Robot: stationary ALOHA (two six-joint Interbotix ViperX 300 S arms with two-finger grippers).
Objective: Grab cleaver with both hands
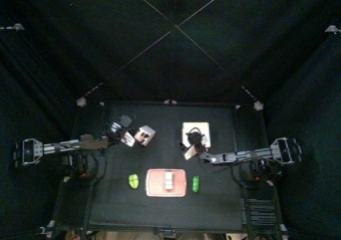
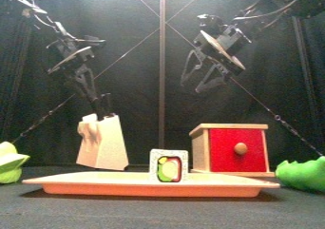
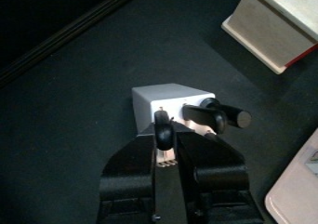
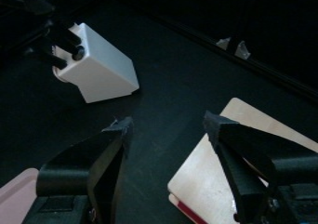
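Note:
The cleaver stands in a white knife block (image 3: 159,105) (image 1: 143,134) (image 2: 105,143), and only black handles stick out. My left gripper (image 3: 165,142) (image 1: 128,137) has its jaws pressed together on the nearest black handle (image 3: 163,125), which I take for the cleaver's. Its blade is hidden inside the block. My right gripper (image 4: 169,125) (image 1: 208,160) (image 2: 203,79) hangs open in the air, apart from the block (image 4: 99,72) and above the beige box.
A beige box with a red front (image 2: 235,149) (image 1: 197,134) (image 4: 248,167) (image 3: 276,28) stands beside the block. A flat pink board (image 1: 167,182) (image 2: 152,183) lies at the front with a small roll (image 2: 169,166) on it. Green pieces (image 1: 134,180) (image 1: 194,184) flank it.

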